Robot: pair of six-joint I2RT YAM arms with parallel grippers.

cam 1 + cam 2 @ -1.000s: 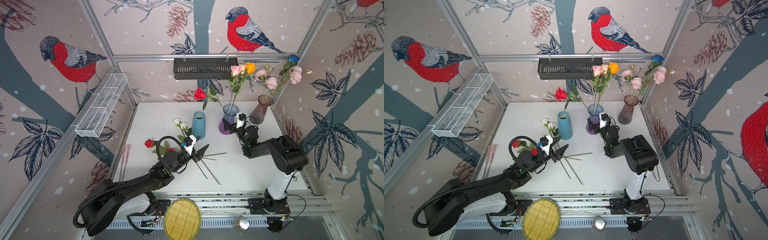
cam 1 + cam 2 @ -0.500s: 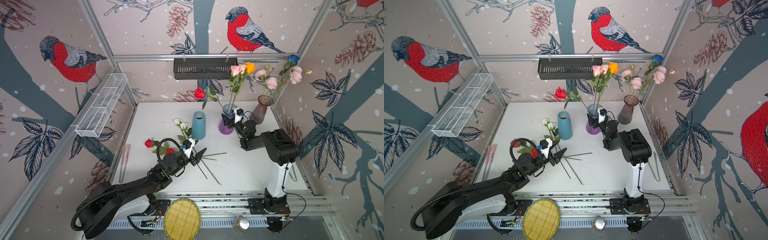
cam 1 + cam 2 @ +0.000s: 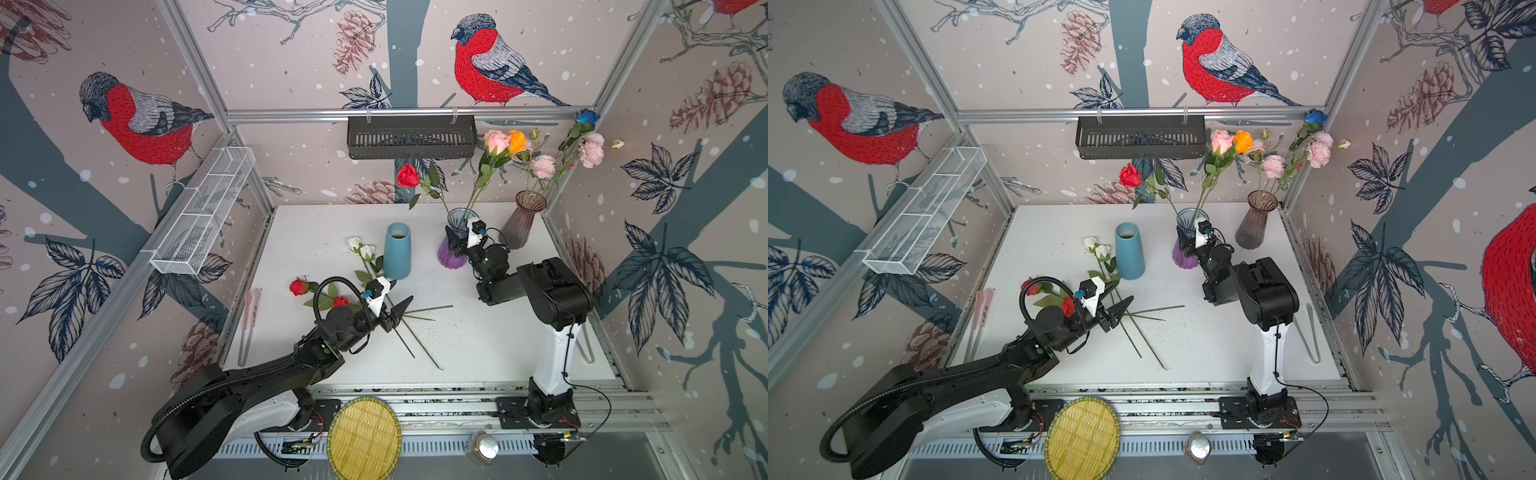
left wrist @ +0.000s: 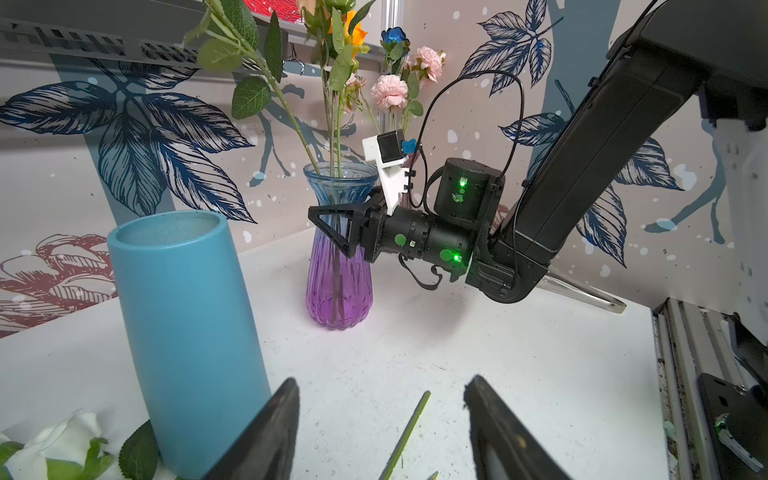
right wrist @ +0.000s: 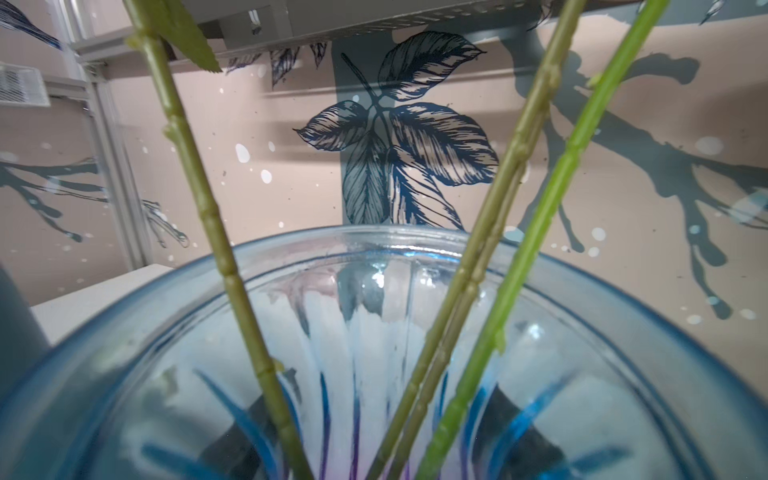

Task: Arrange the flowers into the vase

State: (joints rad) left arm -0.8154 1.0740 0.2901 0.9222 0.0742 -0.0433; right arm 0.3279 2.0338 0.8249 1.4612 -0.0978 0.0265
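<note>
Loose stems (image 3: 419, 328) lie before the middle vase (image 3: 455, 241), tall vase (image 3: 397, 251) leftward.

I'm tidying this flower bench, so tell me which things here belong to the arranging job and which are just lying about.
Part of the job:
- loose white roses and red roses on the table
- blue-and-purple glass vase, four stems in
- smoky glass vase with carnations
- teal vase, empty

Lying about:
- woven yellow plate
- black wall basket
- white mesh tray
- pink tongs

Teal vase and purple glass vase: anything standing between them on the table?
No. Both top views show bare white table between the teal vase and the purple glass vase; the left wrist view agrees.
</note>
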